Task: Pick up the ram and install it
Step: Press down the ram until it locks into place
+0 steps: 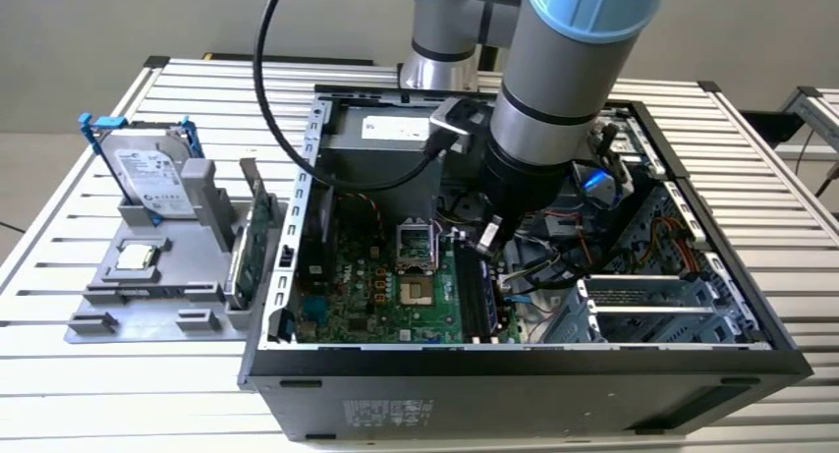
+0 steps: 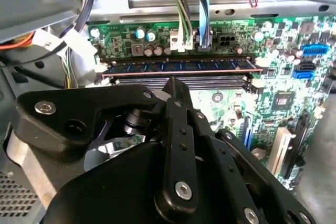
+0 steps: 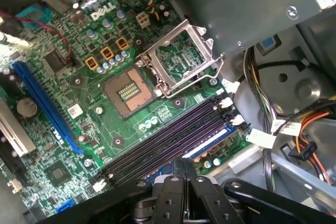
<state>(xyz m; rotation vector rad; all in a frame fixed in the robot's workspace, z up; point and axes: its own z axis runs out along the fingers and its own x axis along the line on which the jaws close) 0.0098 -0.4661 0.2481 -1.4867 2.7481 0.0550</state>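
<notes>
The ram (image 2: 178,66) is a long thin blue stick with dark chips. It stands on edge in the outermost memory slot of the motherboard (image 2: 273,85), and its top edge appears as a blue strip (image 3: 210,144) beside the empty black slots (image 3: 163,142). My gripper (image 2: 173,83) is shut, its black fingers pressed together with nothing between them. Its tip hovers over the empty slots right next to the ram, and I cannot tell whether it touches the stick. In the exterior view the gripper (image 1: 488,237) is down inside the open computer case (image 1: 525,360).
An open processor socket (image 3: 128,90) with its raised metal frame (image 3: 181,59) lies near the slots. Cable bundles (image 3: 268,129) crowd the case wall. On the exterior view's left, a grey holder (image 1: 144,296) carries a hard drive (image 1: 151,178), a silver processor chip (image 1: 138,258) and a green expansion card (image 1: 255,232).
</notes>
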